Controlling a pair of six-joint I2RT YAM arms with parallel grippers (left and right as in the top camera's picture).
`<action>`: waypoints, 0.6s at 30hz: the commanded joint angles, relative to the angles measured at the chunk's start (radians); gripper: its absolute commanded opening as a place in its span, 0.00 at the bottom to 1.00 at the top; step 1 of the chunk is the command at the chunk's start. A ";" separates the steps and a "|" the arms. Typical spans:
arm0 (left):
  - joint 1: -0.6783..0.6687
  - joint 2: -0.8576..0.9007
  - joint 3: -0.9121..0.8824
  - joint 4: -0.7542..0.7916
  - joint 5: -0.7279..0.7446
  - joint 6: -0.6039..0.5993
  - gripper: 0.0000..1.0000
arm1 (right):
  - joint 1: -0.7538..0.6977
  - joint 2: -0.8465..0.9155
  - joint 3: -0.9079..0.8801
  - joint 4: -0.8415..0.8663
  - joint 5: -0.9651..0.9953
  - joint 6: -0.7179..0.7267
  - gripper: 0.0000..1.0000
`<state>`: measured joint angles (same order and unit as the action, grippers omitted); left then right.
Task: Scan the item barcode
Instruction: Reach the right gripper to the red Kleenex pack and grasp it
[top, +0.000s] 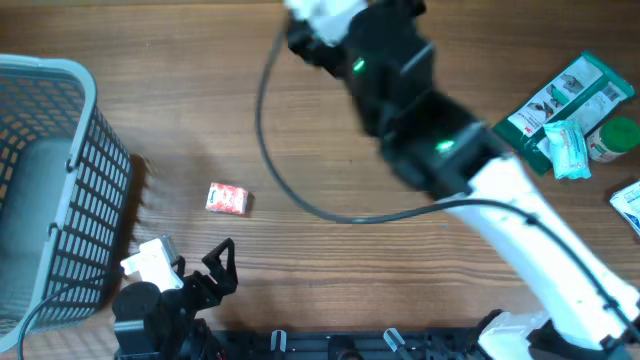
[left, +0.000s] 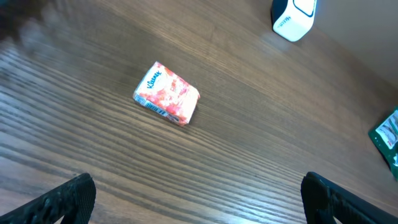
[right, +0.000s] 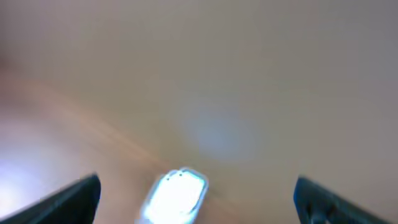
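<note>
Tissue pack reads "Kleenex"; other txt illegible.

tissue pack: red-white, lying flat, barcode edge showing | scanner: white, well apart

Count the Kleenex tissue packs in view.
1: the tissue pack lies on the table, right of the basket; the right arm may hide others.

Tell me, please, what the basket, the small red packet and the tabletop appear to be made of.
Basket: grey moulded plastic, matte, judging by its even lattice walls.
Small red packet: probably thin printed plastic film, slightly glossy, with soft rounded edges.
Tabletop: wood or wood-look laminate, showing straight grain and slight sheen.
</note>
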<state>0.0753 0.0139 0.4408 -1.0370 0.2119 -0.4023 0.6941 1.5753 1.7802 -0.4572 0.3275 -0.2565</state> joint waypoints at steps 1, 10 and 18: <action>0.005 -0.007 0.000 0.003 0.016 -0.005 1.00 | -0.066 0.064 -0.029 -0.199 -0.631 0.586 1.00; 0.005 -0.007 0.000 0.003 0.016 -0.005 1.00 | -0.044 0.499 -0.084 -0.228 -0.937 1.118 0.83; 0.005 -0.007 0.000 0.003 0.016 -0.005 1.00 | 0.091 0.696 -0.085 -0.182 -0.993 1.140 0.82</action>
<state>0.0750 0.0139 0.4408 -1.0370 0.2119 -0.4023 0.7422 2.2612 1.7016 -0.6685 -0.6495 0.8524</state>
